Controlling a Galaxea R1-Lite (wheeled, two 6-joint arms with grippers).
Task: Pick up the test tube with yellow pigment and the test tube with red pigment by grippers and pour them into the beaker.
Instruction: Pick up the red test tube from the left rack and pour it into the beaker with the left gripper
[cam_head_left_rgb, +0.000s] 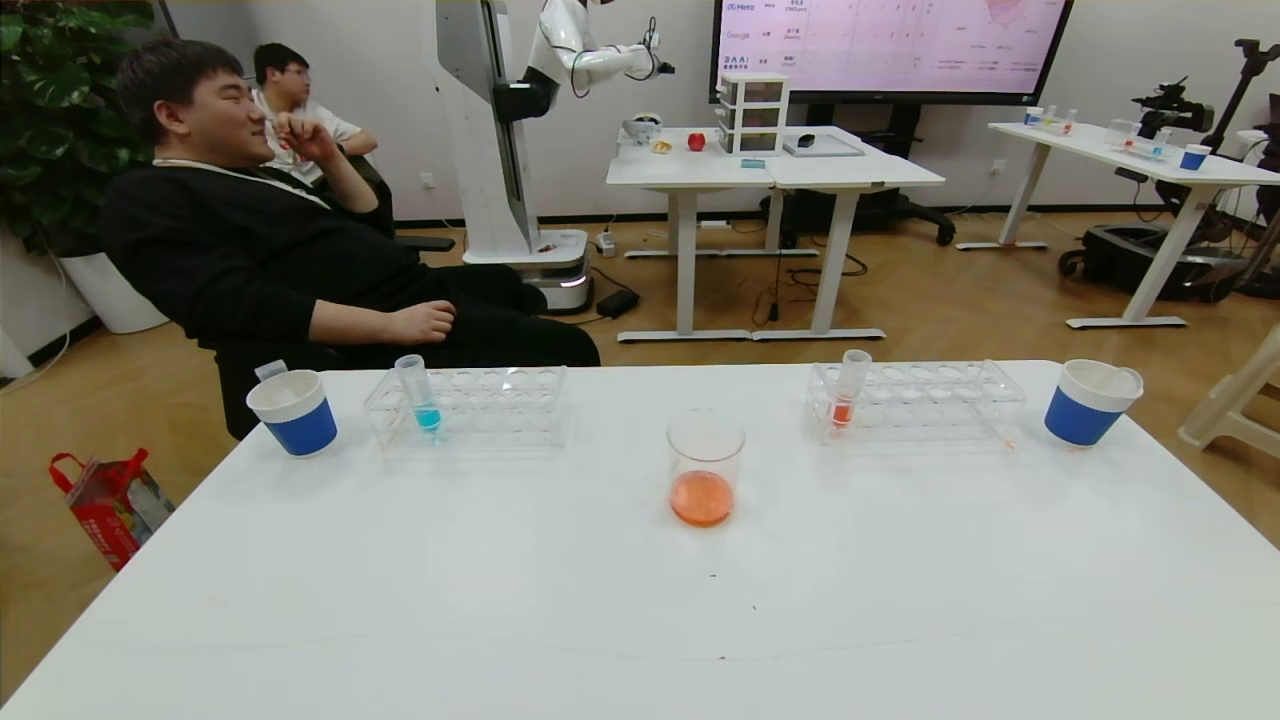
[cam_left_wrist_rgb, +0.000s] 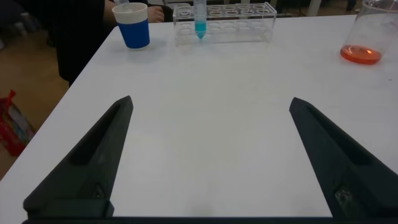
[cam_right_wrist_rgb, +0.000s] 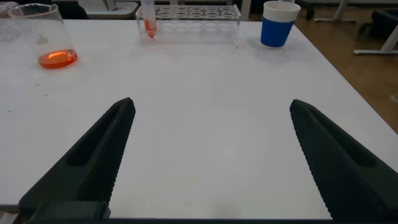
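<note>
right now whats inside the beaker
The beaker holds a shallow layer of orange-red liquid at its bottom; above that it looks empty. No tube stands in it.

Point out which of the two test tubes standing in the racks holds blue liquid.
The test tube with blue liquid stands in the left rack; the test tube with red pigment stands in the right rack.

We face a room with a wooden floor (cam_head_left_rgb: 950, 290) and a pale far wall (cam_head_left_rgb: 400, 60). A large screen (cam_head_left_rgb: 890, 45) hangs there above white desks (cam_head_left_rgb: 770, 170); another desk (cam_head_left_rgb: 1120, 150) stands far right. Far left, a leafy plant (cam_head_left_rgb: 50, 100) sits in a white pot (cam_head_left_rgb: 110, 290), near two seated men (cam_head_left_rgb: 250, 230).
</note>
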